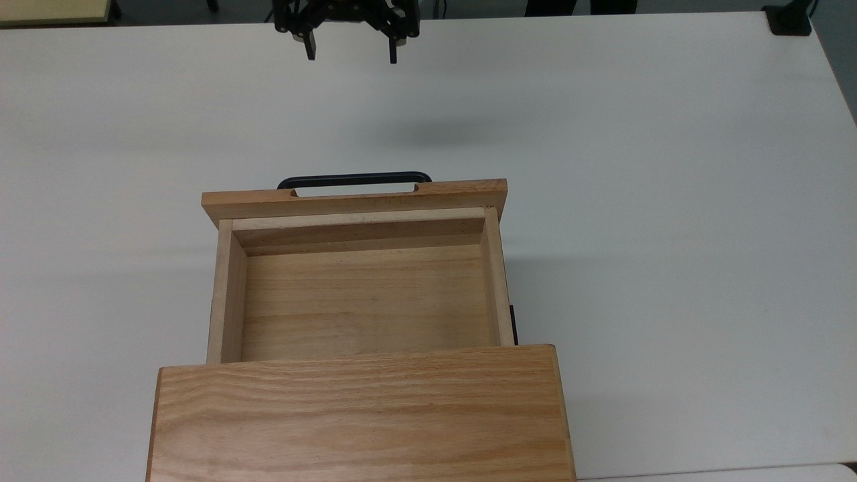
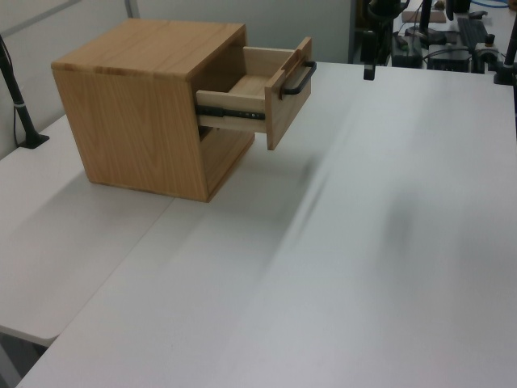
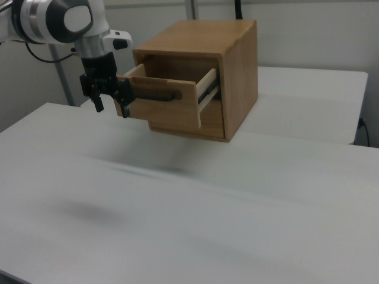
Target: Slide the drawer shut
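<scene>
A light wooden drawer [image 1: 361, 294] stands pulled out of its cabinet [image 1: 358, 415] on a white table [image 1: 669, 201], its black handle [image 1: 355, 179] facing the robot. The gripper [image 1: 350, 48] hangs above the table, well apart from the handle — fingers spread wide, holding nothing (in the right view, at about handle height).

End effector [image 1: 350, 52] at far edge of the top view, fingers [image 1: 310, 49] spread wide, pointing down, holding nothing. In the right view, end effector [image 3: 111, 107] hangs from the white wrist at upper left, above the worktop [image 3: 177, 225]
</scene>
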`<control>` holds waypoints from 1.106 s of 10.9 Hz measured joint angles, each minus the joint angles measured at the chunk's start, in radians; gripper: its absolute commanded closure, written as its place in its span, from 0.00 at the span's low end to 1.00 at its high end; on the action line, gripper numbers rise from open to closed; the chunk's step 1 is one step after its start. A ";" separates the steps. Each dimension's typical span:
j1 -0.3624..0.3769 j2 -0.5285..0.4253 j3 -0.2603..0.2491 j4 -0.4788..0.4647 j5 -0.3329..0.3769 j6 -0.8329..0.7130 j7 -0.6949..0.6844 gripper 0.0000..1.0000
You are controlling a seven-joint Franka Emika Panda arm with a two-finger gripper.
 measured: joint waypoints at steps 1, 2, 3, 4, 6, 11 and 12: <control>0.001 0.001 0.000 0.000 0.000 0.000 0.000 0.00; 0.001 0.001 0.000 0.000 0.000 0.000 0.000 0.00; 0.001 0.001 0.000 0.000 0.000 0.000 0.000 0.00; 0.001 0.001 0.000 0.000 0.000 0.000 0.000 0.00; 0.001 0.001 0.000 0.000 0.000 0.000 0.000 0.11; 0.002 0.001 0.000 0.000 0.000 0.000 -0.038 1.00; 0.002 0.002 0.001 0.000 0.000 0.000 -0.052 1.00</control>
